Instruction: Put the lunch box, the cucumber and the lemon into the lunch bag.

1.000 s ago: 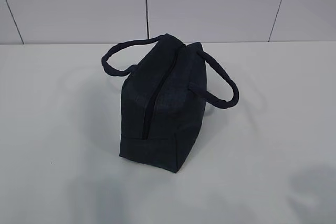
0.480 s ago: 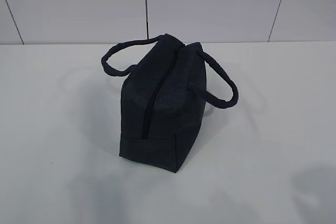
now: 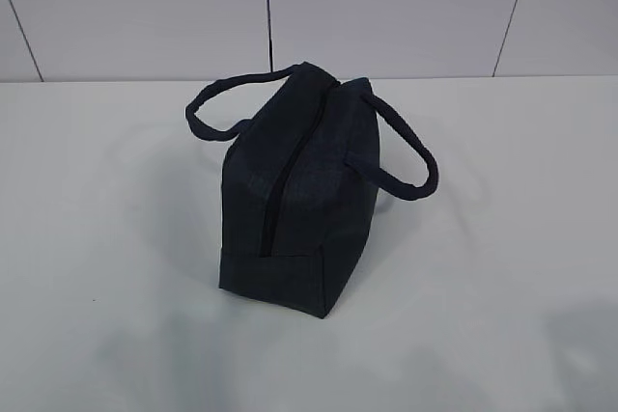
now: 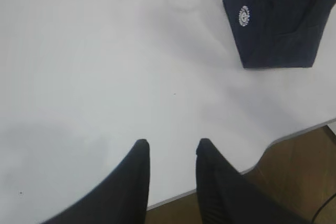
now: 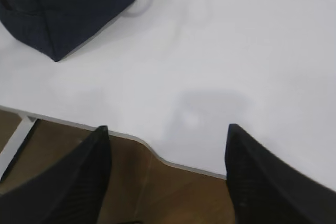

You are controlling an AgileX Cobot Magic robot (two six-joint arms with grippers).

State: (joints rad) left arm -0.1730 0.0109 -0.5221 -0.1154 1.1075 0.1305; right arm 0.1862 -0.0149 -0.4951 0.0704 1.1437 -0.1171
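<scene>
In the exterior view no pincer shows; the bag stands alone mid-tabletop, a dark navy boxy fabric shape with a dark zipper running along its ridge and closed as far as can be seen, and a padded loop handle drooping to each side, left and right. The tabletop is smooth matte white, backed by a pale panelled wall with thin dark seams. In the left wrist view the left pincer is parted by a modest gap, gripping nothing, its tapered black fingers over bare tabletop near the edge; the bag sits well apart at upper right, a small round white emblem on its end. In the right wrist view the right pincer is spread wide and empty above the tabletop's edge and brown floor; the bag's corner lies at upper left.
</scene>
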